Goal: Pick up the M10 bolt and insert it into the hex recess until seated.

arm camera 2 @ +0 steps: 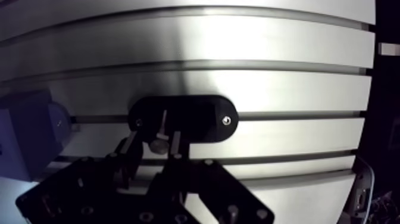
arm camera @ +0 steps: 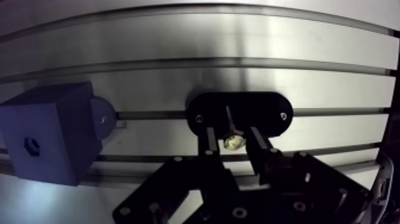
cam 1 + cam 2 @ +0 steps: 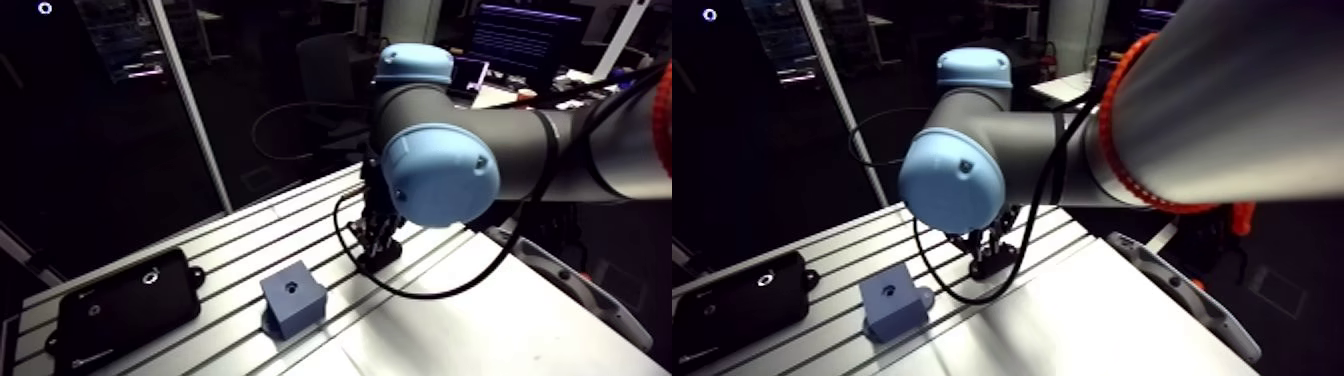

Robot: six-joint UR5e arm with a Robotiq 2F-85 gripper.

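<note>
The slotted table (image 3: 470, 320) is spread under everything. A black plate (image 3: 125, 305) is laid flat at its far end, and pale marks on the plate are too small to be read. A blue block (image 3: 293, 298) is set between the plate and a black oval holder (image 2: 268, 110), with its hex recess (image 2: 31, 146) left uncovered. The gripper (image 2: 233, 131) is lowered over the holder with its fingers held apart. The bolt (image 2: 233, 140) is seen on the holder, its head flanked by them with slight gaps.

Downward-pointing tool (image 2: 232, 136), fingers (image 2: 211, 140) apart
</note>
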